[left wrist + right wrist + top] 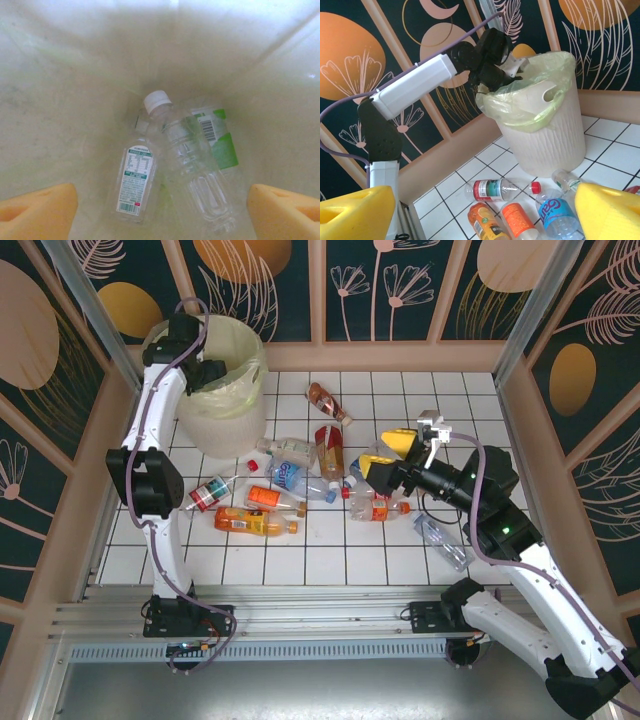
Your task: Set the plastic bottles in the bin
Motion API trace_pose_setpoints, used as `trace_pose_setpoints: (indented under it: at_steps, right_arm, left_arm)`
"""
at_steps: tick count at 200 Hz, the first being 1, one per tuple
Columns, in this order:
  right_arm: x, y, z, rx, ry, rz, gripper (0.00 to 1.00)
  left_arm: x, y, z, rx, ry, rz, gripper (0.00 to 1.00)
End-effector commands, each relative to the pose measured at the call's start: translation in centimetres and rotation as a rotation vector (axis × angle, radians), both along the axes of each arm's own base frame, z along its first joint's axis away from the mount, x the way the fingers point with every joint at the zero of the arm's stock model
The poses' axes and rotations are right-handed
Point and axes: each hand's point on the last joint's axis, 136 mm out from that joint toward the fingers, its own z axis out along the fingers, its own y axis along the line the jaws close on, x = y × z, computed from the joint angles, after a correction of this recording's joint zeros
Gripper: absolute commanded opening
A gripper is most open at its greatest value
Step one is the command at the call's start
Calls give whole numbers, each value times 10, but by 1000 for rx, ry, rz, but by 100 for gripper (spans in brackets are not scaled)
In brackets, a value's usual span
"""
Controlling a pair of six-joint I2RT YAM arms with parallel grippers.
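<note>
The bin (pixel 232 418), white with a pale yellow liner, stands at the back left. My left gripper (pixel 205 371) hangs over its mouth, open (pixel 162 220), with nothing between the foam fingers (pixel 37 212). Below it, on the bin's bottom, lie a clear white-capped bottle (pixel 192 175), a flat clear bottle with a green-and-white label (pixel 134 182) and a green-labelled one (pixel 221 140). Several plastic bottles lie on the tiled floor, among them an orange one (pixel 255 523), a blue-labelled one (pixel 298 480) and a red-labelled one (pixel 211 494). My right gripper (pixel 385 455) hovers open above the pile (pixel 485 212).
A brown bottle (pixel 328 402) lies apart near the back wall, and a clear one (pixel 441 542) lies by my right arm. In the right wrist view the left arm (pixel 415 85) reaches over the bin (pixel 545 130). Patterned walls enclose the floor on three sides.
</note>
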Motion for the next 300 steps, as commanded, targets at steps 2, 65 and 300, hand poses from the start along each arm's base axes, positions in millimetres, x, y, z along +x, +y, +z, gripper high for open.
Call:
trace_pose_setpoints:
  at_steps: [2, 65, 300]
  right_arm:
    - [3, -1, -13, -12, 45, -27, 93]
    - [20, -28, -50, -51, 176, -223, 92]
    - [39, -82, -260, 69, 1009, -751, 99]
  left_arm:
    - [-3, 3, 37, -26, -76, 25, 90]
    - [-15, -23, 95, -178, -211, -47, 96]
    - [-292, -232, 101, -730, -438, -972, 98]
